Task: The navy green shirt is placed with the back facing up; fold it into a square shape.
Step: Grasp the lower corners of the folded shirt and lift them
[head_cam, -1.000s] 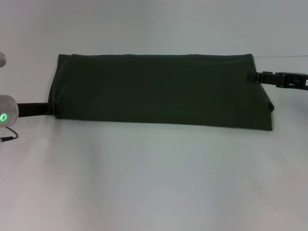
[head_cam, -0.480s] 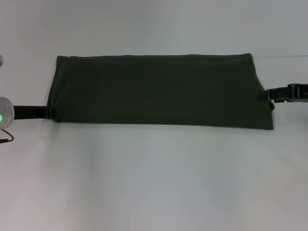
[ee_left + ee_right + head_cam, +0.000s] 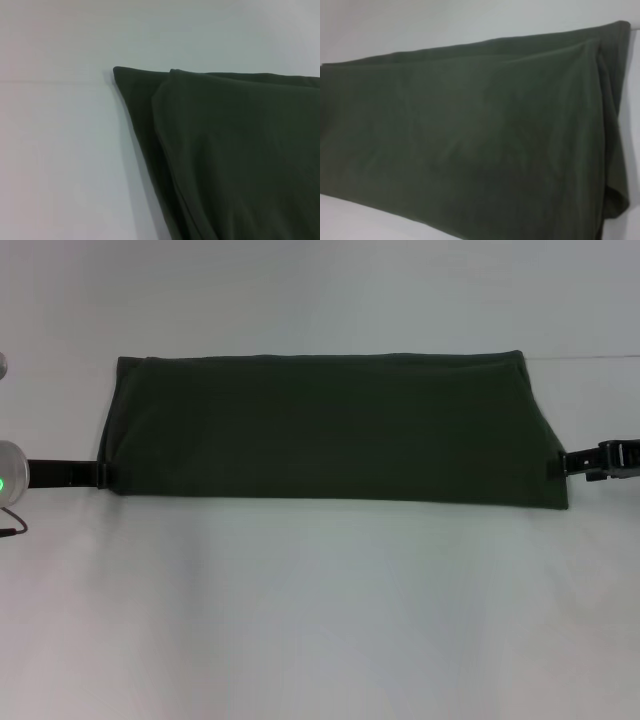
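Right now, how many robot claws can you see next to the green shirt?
2. The left claw is at the navy green shirt's left end, the right claw at its right end, both near the front corners.

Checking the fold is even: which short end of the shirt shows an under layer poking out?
The end by the left gripper: on the navy green shirt, a lower layer juts past the top one.

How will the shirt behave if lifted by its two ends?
The shirt likely sags in the middle: it is soft knit, lying flat in a long band. Its folded layers, visible at the end in the left wrist view, may slide apart. Probably light, and unlikely to slip much on the table.
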